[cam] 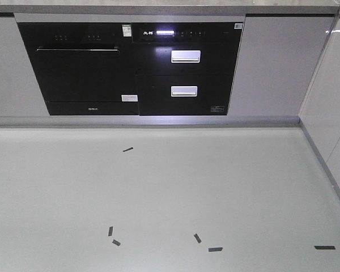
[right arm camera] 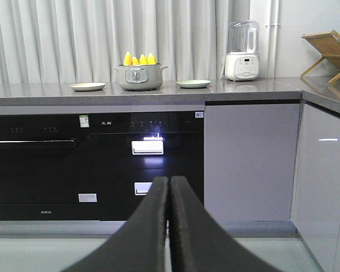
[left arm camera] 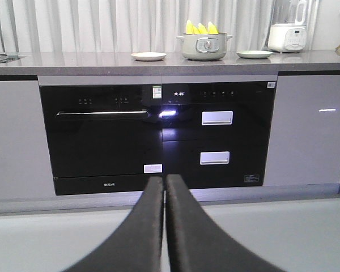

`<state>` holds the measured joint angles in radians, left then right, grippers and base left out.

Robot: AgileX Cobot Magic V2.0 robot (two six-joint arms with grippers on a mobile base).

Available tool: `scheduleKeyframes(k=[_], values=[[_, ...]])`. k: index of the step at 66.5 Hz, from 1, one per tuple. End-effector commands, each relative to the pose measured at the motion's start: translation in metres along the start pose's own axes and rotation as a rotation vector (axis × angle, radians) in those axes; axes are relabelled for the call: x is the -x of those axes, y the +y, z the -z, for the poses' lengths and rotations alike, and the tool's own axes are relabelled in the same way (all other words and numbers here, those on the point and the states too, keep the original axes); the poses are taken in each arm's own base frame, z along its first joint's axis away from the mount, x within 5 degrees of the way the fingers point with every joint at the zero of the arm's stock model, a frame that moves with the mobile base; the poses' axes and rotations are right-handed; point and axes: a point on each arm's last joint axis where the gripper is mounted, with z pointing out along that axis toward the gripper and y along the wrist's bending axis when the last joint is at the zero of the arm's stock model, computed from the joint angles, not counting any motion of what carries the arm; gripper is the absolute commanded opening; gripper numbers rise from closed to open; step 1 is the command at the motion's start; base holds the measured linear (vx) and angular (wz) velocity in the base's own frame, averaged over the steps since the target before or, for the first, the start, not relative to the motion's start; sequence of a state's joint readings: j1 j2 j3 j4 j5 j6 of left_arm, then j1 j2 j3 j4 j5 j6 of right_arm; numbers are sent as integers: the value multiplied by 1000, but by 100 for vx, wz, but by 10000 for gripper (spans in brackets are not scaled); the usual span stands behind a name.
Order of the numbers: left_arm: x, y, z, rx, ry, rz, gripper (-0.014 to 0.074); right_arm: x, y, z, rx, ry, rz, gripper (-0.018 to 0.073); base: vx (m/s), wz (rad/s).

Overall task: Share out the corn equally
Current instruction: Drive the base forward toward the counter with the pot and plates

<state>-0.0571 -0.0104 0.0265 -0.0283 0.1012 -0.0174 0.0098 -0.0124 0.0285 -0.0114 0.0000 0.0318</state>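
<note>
While the robot is standing back from the counter (left arm camera: 73, 60), progress: nothing is being shared out yet.
Corn (left arm camera: 201, 28): standing tips-up in pot (left arm camera: 204, 48) on counter.
Plates: cream plate (left arm camera: 148, 56), green plate (left arm camera: 254, 54), both lying bare.
Left gripper (left arm camera: 164, 180): fingers pressing together, empty.
Right gripper (right arm camera: 169, 180): likewise.
Remaining: every cob.

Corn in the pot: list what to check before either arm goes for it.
1. Corn standing upright in the pot: ok.
2. Cob count even: cannot tell, only the tips show.
3. Cream plate and green plate flanking the pot, nothing showing on them: ok.
4. Left claw open for a grasp: not ok, shut.
5. Right claw open: not ok, shut.
6. Countertop within reach: likely not ok, open floor lies between.
</note>
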Motion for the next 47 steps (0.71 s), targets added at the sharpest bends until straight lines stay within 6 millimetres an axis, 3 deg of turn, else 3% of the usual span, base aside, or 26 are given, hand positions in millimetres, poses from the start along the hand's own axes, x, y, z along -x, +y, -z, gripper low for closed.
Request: scheduleKeyframes(k=[1,47], values=[[3,0,1,0,-83,10,-6,4,0,0,-2,-62,7,-6,13,3],[3,0,1,0,-83,10,-6,4,0,0,-2,-62,7,-6,16,1]])
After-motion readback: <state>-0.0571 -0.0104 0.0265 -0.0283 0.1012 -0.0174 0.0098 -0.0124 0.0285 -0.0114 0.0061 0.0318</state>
